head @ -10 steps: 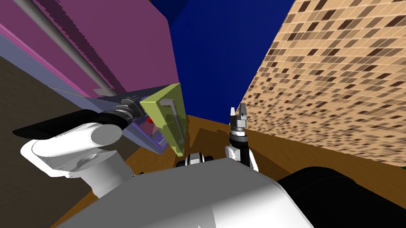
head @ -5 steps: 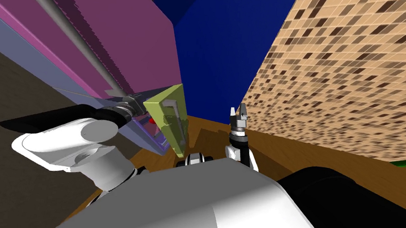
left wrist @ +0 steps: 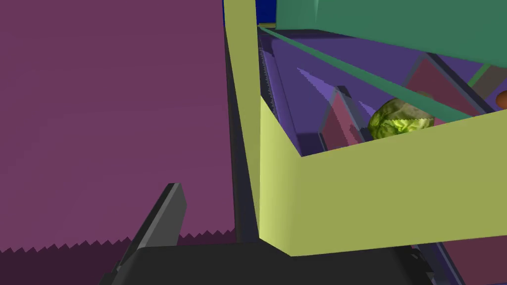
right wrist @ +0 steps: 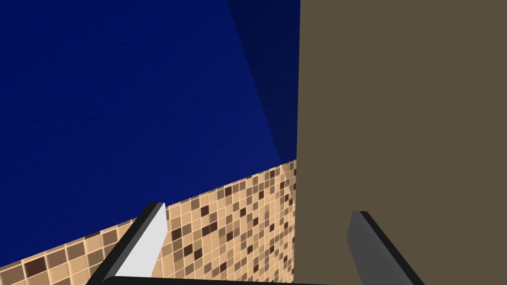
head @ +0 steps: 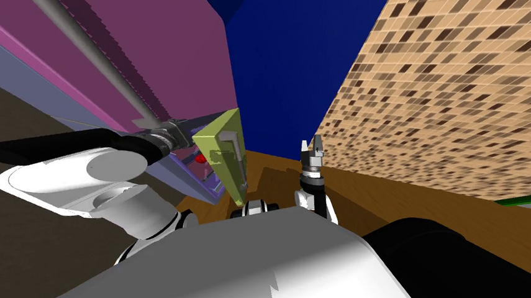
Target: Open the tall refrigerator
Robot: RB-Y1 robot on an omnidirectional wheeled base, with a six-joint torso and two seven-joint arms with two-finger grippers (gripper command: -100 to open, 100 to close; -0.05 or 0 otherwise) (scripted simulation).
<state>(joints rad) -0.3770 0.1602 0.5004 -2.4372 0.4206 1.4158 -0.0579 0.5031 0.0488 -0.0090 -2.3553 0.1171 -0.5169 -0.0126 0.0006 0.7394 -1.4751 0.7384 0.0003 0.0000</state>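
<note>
The tall refrigerator has a purple front [head: 115, 33] with a long grey bar handle [head: 72, 28], at my left in the head view. Beside it a yellow-green door panel [head: 226, 152] stands ajar, and a red item [head: 199, 158] shows in the gap. My left gripper [head: 183, 134] is at that gap, open. In the left wrist view the left gripper [left wrist: 267, 232] straddles the yellow-green edge [left wrist: 346, 198]; one finger [left wrist: 161, 217] lies against the purple front [left wrist: 109, 109], the other is hidden. A green cabbage [left wrist: 398, 121] sits inside under a green shelf [left wrist: 396, 24]. My right gripper [head: 316, 142] is raised, open and empty.
A tan-and-brown tiled wall [head: 464, 92] rises on the right and a dark blue wall [head: 286, 65] stands ahead. Wooden floor [head: 414, 205] runs between them. A dull brown surface [head: 0, 220] lies at my lower left. The right gripper [right wrist: 257, 237] faces a corner.
The yellow-green panel has swung a little wider and the red item shows more. My left arm has drawn back toward my left with it. The right arm has not moved.
</note>
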